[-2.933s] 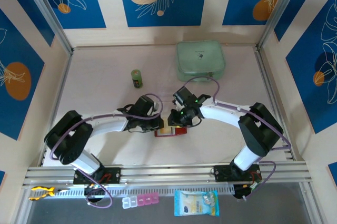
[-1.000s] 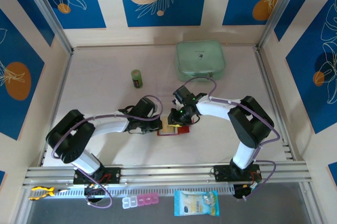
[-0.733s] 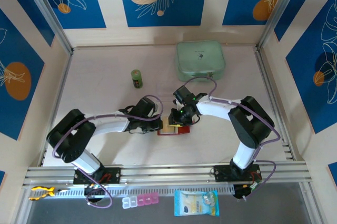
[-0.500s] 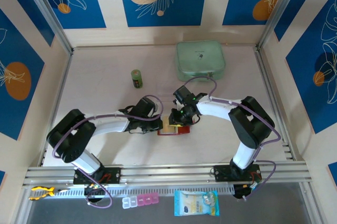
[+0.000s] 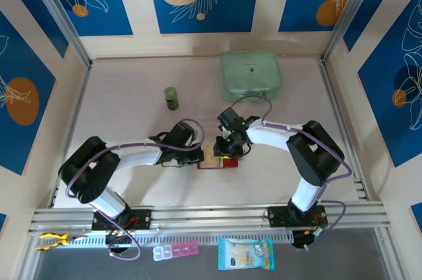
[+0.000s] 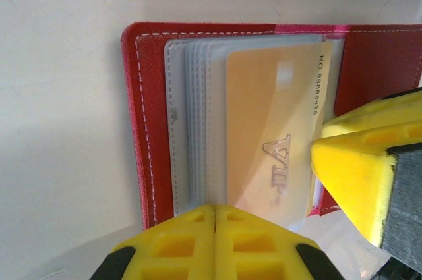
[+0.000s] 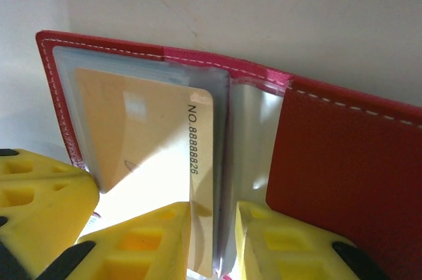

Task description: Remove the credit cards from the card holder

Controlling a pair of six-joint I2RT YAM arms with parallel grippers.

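Card holder (image 5: 227,163) open, long axis left-right

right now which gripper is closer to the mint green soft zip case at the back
Right. The right gripper is at the red folding wallet, nearly in front of the case; the left gripper is further left.

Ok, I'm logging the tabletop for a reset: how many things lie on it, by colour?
Green: 2, mint zip case and small cylinder
Red: 1, card holder
Tan: 1, credit card inside it
Total: 4
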